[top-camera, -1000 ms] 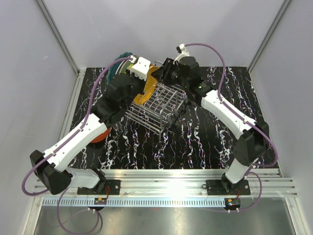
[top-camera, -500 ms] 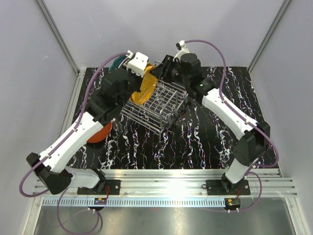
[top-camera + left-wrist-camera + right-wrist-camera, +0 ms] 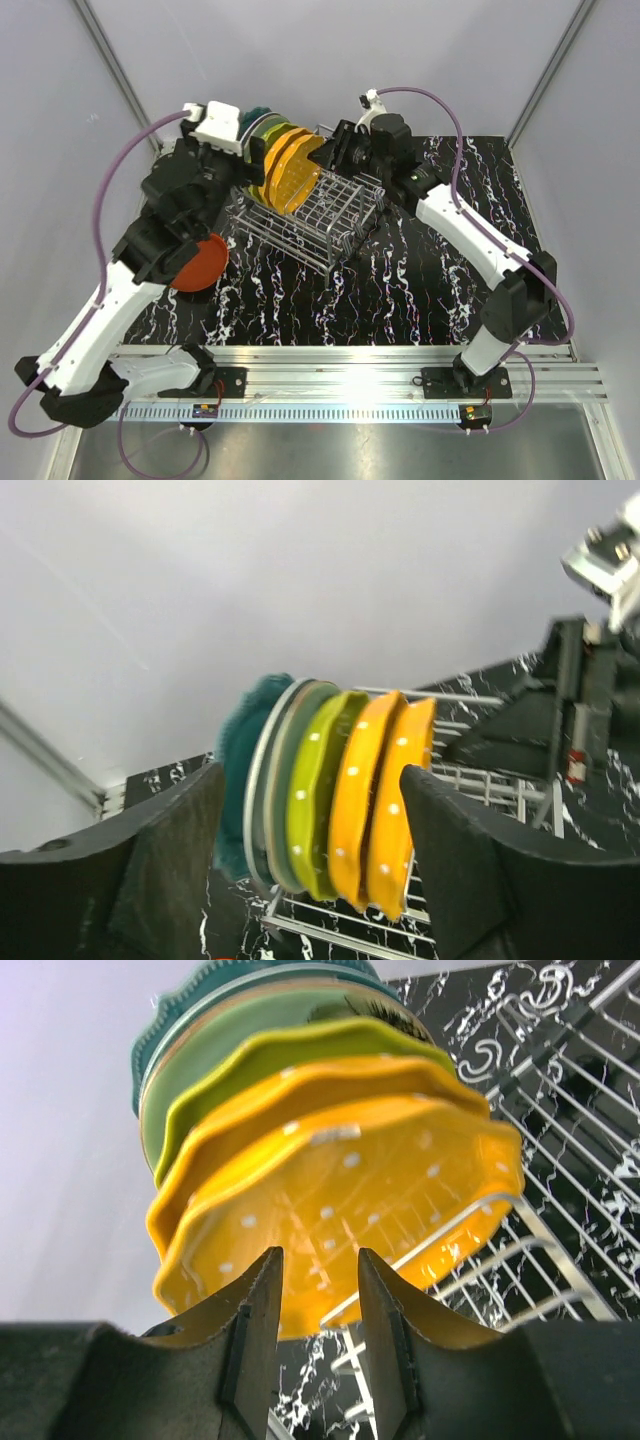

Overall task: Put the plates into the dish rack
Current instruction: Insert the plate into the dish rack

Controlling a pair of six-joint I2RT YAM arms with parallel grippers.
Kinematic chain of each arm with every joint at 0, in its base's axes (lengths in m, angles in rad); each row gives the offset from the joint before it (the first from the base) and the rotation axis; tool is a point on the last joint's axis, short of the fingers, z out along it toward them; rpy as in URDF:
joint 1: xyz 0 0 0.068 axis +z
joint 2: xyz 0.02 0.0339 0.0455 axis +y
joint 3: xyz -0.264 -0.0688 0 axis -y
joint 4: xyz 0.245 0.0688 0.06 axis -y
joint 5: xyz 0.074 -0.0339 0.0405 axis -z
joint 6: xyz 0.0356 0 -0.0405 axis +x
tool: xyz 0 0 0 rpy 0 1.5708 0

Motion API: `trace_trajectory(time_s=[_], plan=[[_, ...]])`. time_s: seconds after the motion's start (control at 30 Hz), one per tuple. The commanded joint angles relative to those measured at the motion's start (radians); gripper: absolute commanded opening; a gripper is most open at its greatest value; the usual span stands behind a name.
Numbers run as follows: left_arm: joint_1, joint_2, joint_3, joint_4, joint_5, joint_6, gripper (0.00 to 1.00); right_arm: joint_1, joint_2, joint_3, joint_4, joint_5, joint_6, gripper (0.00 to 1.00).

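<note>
Left claw (image 3: 312, 810) spread wide, empty. Right claw (image 3: 320, 1260) half spread, nothing seen between its pads. A row of plates (image 3: 340, 800) stands on edge in the dish rack (image 3: 320, 225), straight ahead of both claws. One red-orange plate (image 3: 200, 262) lies on the table (image 3: 400, 290), below my left forearm. Probably glazed: stiff, slick, chips easily. Pinch the rim across its thickness.

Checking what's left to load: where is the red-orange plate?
In the top view, the red-orange plate lies on the table at its left side, partly under the left arm, left of the dish rack.
</note>
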Motion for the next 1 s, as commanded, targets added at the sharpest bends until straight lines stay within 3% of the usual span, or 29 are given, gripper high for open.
trace_trajectory(time_s=[0.0,0.2,0.43,0.7,0.73,0.8,0.97], plan=[[0.003,-0.076,-0.01,0.01,-0.102,-0.053,0.77,-0.005,-0.091,-0.041,0.015,-0.028,-0.017,0.43],[0.005,-0.121,-0.057,-0.118,-0.238,-0.173,0.85,-0.005,-0.171,-0.098,-0.016,-0.053,-0.055,0.44],[0.01,-0.213,-0.177,-0.367,-0.418,-0.502,0.85,-0.005,-0.314,-0.165,-0.077,-0.022,-0.138,0.46],[0.026,-0.311,-0.326,-0.551,-0.467,-0.815,0.86,-0.006,-0.473,-0.279,-0.125,0.053,-0.198,0.47],[0.037,-0.296,-0.342,-0.641,-0.482,-0.933,0.86,-0.006,-0.485,-0.291,-0.125,0.061,-0.201,0.48],[0.043,-0.288,-0.366,-0.695,-0.479,-1.021,0.86,-0.008,-0.518,-0.328,-0.125,0.079,-0.216,0.48],[0.068,-0.381,-0.523,-0.688,-0.437,-1.213,0.86,-0.014,-0.551,-0.386,-0.126,0.096,-0.233,0.49]])
